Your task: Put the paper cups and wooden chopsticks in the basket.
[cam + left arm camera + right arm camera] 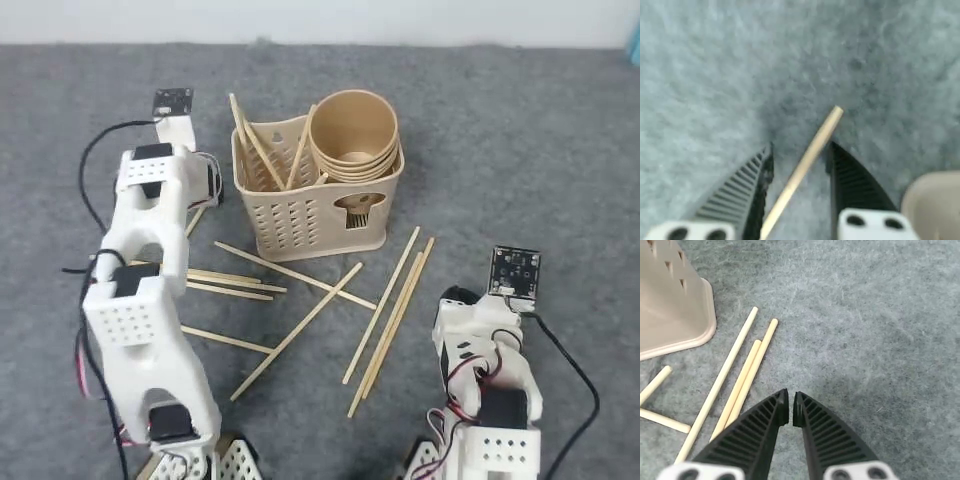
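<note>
Cups are in, the chopsticks only partly: my left gripper straddles the next one.
My left gripper (801,146) stands open over the grey carpet (715,60), with one chopstick (822,131) between its fingers, seemingly not yet pinched. My right gripper (791,407) is closed to a slit on nothing, with loose chopsticks (747,370) just beside it. Farther out, the basket (300,215) holds the stacked paper cups (355,130) and a few sticks (262,150); many more lie scattered in front of it.

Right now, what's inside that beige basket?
A stack of paper cups and several wooden chopsticks leaning upright in the basket. Its walls and the cups hide whatever lies at the bottom.
</note>
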Available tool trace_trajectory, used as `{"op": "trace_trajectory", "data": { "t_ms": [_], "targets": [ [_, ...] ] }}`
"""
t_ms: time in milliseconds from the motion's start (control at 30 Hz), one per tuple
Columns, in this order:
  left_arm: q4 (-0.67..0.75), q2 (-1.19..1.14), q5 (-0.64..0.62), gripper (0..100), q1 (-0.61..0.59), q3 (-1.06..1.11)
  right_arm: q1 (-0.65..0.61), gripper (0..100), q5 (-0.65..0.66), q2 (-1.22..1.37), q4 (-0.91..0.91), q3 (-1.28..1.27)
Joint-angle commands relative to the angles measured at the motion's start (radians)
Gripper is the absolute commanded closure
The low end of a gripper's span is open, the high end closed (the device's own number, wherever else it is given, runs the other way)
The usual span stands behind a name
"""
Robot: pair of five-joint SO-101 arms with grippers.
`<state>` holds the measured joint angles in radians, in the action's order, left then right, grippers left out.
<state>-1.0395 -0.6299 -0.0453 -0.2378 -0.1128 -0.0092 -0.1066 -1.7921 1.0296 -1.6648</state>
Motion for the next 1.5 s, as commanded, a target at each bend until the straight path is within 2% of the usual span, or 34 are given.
{"op": "trace_trajectory", "data": {
  "t_ms": [0, 67, 167, 500, 600, 767, 1033, 1467],
  "targets": [
    [-0.044, -0.021, 0.006, 83, 0.021, -0.068, 0.008, 95.5, 0.014, -0.005, 0.004, -0.018],
    [-0.046, -0.026, 0.006, 87, 0.021, -0.071, 0.008, 95.5, 0.014, -0.005, 0.004, -0.018],
    [-0.041, -0.026, 0.006, 100, 0.021, -0.071, 0.008, 95.5, 0.014, -0.007, 0.004, -0.018],
    [-0.048, 0.000, 0.002, 99, 0.017, -0.067, 0.012, 95.5, 0.014, -0.007, 0.004, -0.018],
    [-0.091, 0.048, -0.002, 99, 0.015, -0.067, 0.012, 95.5, 0.014, -0.007, 0.004, -0.018],
    [-0.172, 0.201, -0.011, 99, 0.018, -0.067, 0.012, 95.5, 0.014, -0.010, 0.004, -0.018],
    [-0.302, 0.437, -0.141, 99, 0.020, -0.065, 0.012, 95.5, 0.014, -0.010, 0.004, -0.018],
    [-0.308, 0.698, -0.215, 99, 0.018, -0.064, 0.013, 95.5, 0.014, -0.010, 0.004, -0.018]
  ]
}}
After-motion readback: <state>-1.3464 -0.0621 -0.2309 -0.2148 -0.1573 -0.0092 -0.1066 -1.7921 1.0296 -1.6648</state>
